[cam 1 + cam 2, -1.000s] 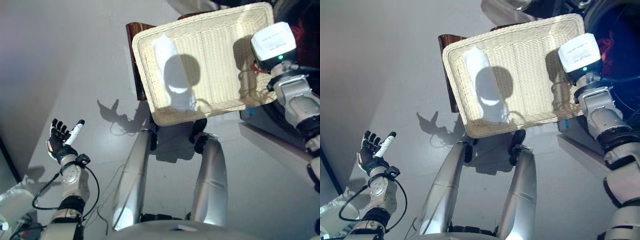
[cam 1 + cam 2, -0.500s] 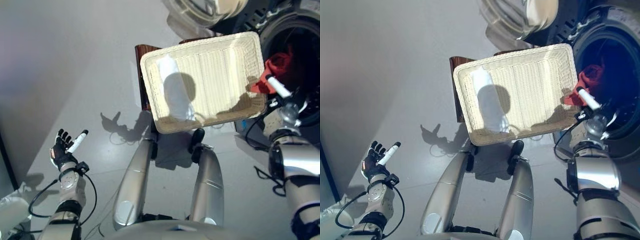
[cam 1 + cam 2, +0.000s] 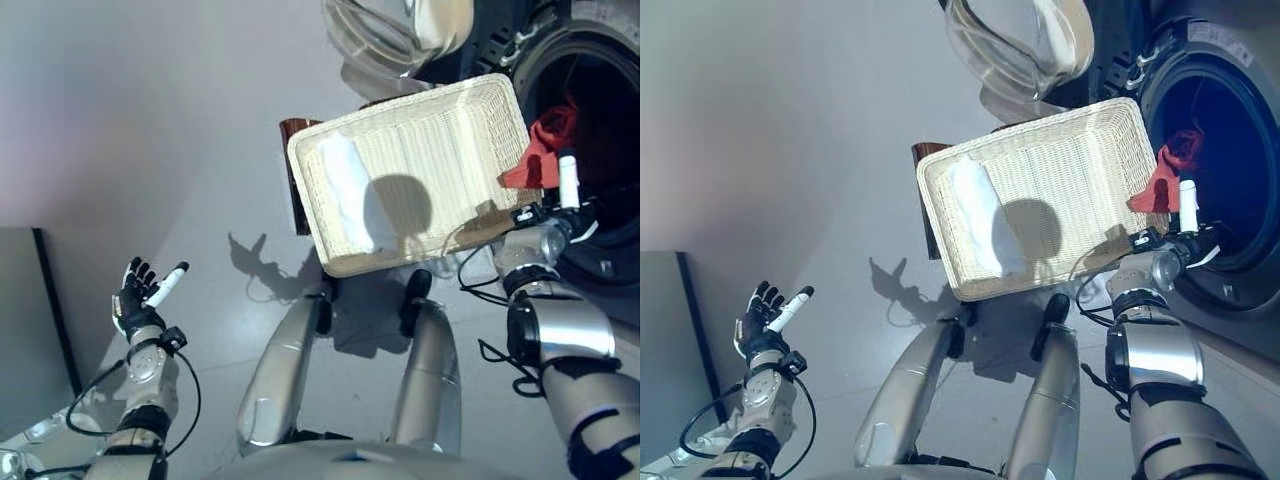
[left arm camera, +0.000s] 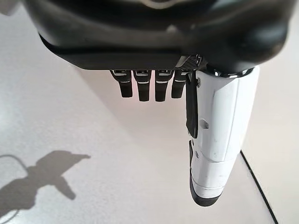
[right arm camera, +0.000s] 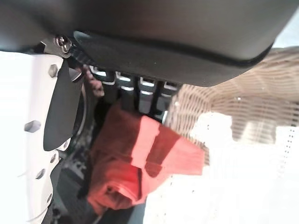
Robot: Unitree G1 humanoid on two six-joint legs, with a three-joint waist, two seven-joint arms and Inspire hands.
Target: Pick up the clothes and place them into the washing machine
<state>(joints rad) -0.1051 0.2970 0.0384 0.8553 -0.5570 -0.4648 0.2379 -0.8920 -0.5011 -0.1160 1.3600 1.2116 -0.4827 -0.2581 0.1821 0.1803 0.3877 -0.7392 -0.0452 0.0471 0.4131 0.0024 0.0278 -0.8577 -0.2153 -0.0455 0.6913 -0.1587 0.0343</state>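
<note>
My right hand (image 3: 566, 182) is at the mouth of the washing machine's dark drum (image 3: 1232, 150), just past the right end of the wicker basket (image 3: 450, 135). Its fingers are open by a red cloth (image 3: 545, 140), and the white thumb stands straight up beside it. In the right wrist view the red cloth (image 5: 135, 158) hangs below the fingers, against the drum's dark rim. A white cloth (image 3: 350, 195) lies in the left half of the basket. My left hand (image 3: 140, 295) is open and empty, low at the left over the floor.
The washer's round glass door (image 3: 1015, 40) stands swung open above the basket's far side. The basket rests on a brown stand (image 3: 297, 180). A dark grey panel (image 3: 30, 330) stands at the lower left edge.
The camera has shifted. My right arm has gone from over the basket's right edge to the drum's mouth, with the hand now open by the red cloth. The left hand stays open.
</note>
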